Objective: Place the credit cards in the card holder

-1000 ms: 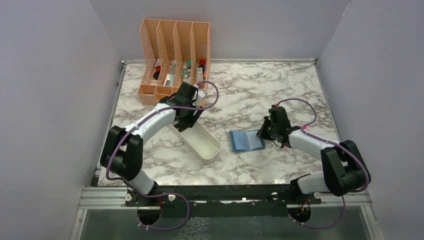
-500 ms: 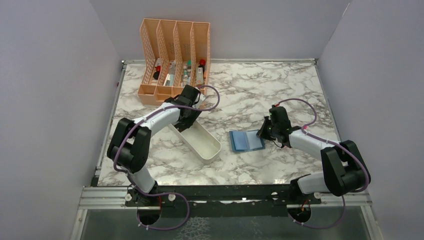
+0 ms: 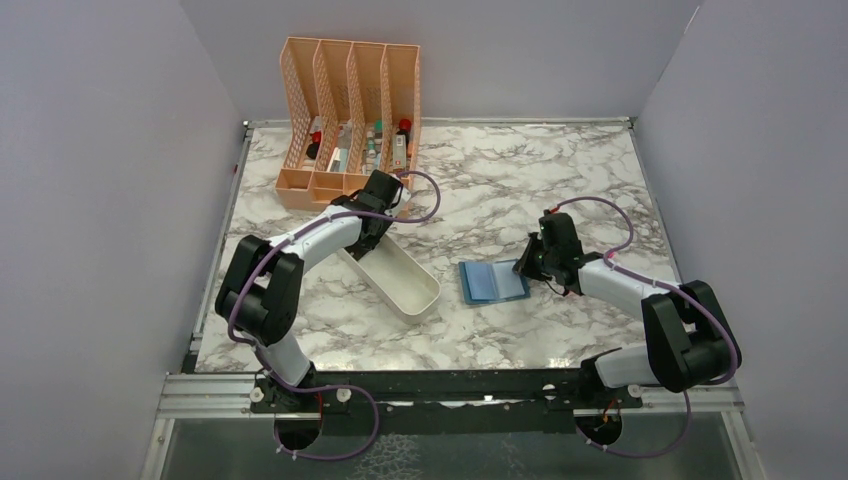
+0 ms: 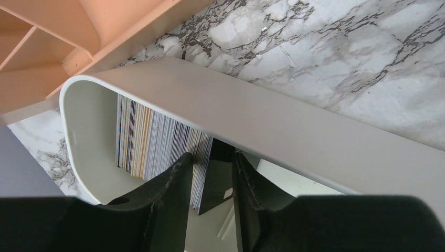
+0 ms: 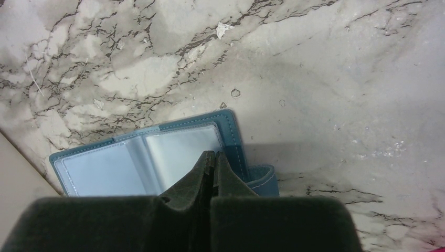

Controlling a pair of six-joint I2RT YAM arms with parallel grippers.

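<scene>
The credit cards (image 4: 152, 136) stand on edge in a packed row at the far end of the white tray (image 4: 262, 110). My left gripper (image 4: 210, 157) reaches down into that tray (image 3: 410, 285), its fingers closed in on the last few cards of the row, among them a black card (image 4: 220, 178) that leans against the row. The card holder (image 3: 492, 281) lies open on the marble, teal outside with pale clear slots (image 5: 131, 163) inside. My right gripper (image 5: 212, 155) is shut with nothing in it, its tips resting on the holder's right half.
A peach mesh organizer (image 3: 350, 100) with small bottles and tubes stands just behind the tray and close to my left wrist (image 3: 372, 205). Grey walls close in the marble table (image 3: 560, 170) on three sides.
My left gripper has dropped into the tray's far end and its fingers have closed in around a few cards. The right arm and the card holder have not moved.
</scene>
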